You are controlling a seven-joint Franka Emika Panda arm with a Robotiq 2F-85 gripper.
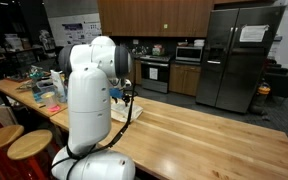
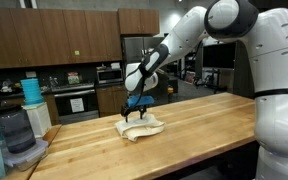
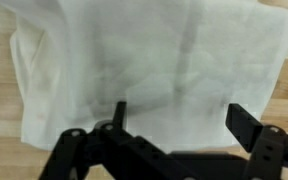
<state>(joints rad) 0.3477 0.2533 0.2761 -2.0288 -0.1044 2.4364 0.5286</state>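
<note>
The long wooden worktop (image 2: pixel 209 125) carried everything. The white robot arm (image 2: pixel 179 40) reached over it from its near long side and bent down toward its far long edge. There a crumpled white cloth (image 2: pixel 144 127) lay on the wood, close to that edge and well apart from the plastic containers (image 2: pixel 19 135) at the worktop's end. The claw (image 2: pixel 136 106) hung directly over the cloth, released, with both jaws spread wide and grasping nothing. In the wrist view the cloth (image 3: pixel 144 60) filled the space between the black fingers (image 3: pixel 246 125); whether they touched it I cannot tell.
</note>
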